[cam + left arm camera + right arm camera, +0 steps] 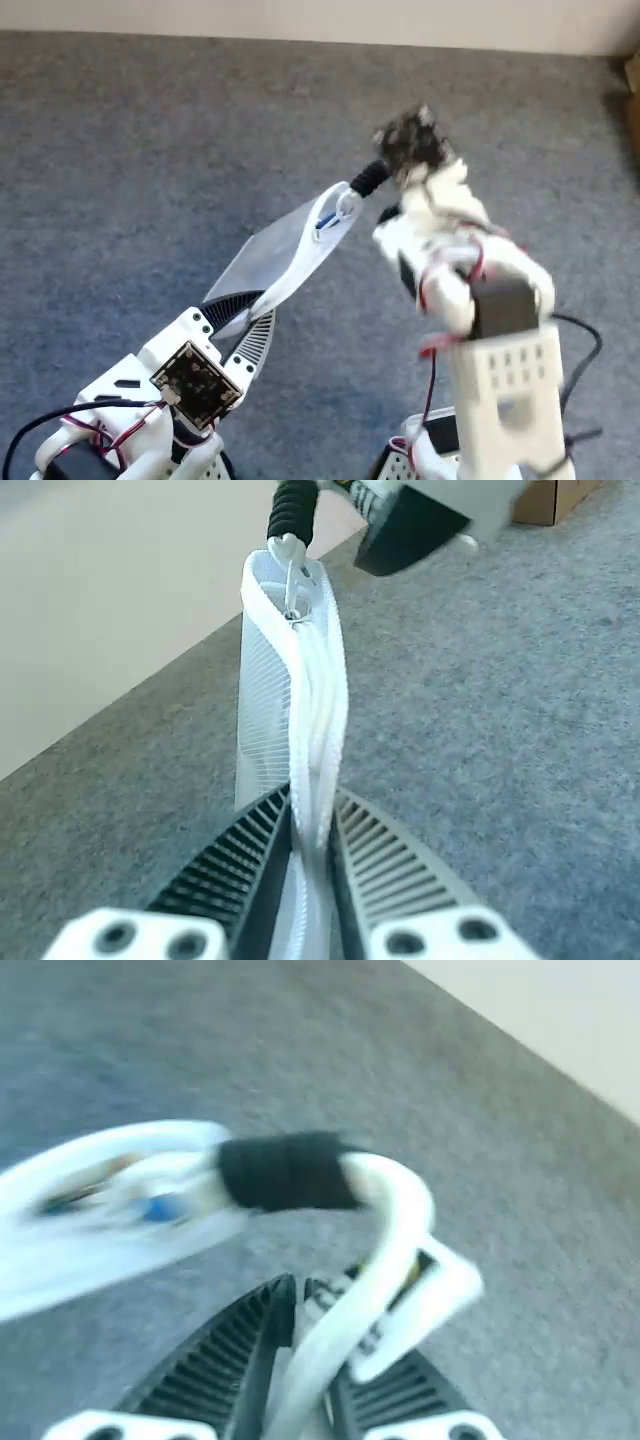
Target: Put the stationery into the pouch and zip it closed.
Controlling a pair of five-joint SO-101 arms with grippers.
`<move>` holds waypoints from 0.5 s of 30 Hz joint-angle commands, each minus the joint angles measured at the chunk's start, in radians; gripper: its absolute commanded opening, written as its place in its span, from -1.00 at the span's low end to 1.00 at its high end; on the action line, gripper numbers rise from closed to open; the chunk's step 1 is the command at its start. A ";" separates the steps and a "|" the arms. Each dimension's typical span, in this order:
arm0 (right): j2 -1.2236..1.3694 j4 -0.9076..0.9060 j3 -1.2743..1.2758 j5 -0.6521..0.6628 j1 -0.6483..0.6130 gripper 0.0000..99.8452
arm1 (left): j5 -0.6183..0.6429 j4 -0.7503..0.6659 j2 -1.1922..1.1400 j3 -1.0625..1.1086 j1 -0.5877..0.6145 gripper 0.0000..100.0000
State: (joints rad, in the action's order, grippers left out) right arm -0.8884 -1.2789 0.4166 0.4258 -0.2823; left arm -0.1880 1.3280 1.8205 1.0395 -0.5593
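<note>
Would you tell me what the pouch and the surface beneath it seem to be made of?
Pouch: probably translucent white plastic mesh, judging by its fine grid lines. Surface: grey carpet-like textile, matte with a fuzzy pile.

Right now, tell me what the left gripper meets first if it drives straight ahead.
The left gripper clamps the pouch; straight beyond it, probably the right gripper holding the zipper pull, though depth is unclear.

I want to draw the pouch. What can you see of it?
The pouch is white, flat and partly see-through, with fine ribbing like plastic mesh. It hangs slanted above the grey carpet. The left tool pinches one end; the right tool grips the black-sleeved zip loop at the other. A blue thing shows inside.
</note>
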 commanded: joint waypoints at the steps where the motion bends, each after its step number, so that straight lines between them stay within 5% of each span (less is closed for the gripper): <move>1: -0.143 -0.053 0.035 0.017 -0.102 -0.99 | -0.003 0.012 0.007 -0.005 -0.010 -0.73; 15: -0.384 -0.093 0.234 -0.044 -0.317 -0.99 | -0.003 0.005 0.002 -0.070 -0.016 -0.61</move>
State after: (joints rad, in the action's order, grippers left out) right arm -1.2336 -1.3679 0.6437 0.4043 -0.5478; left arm -0.1864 1.3295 1.8205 0.9981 -0.5593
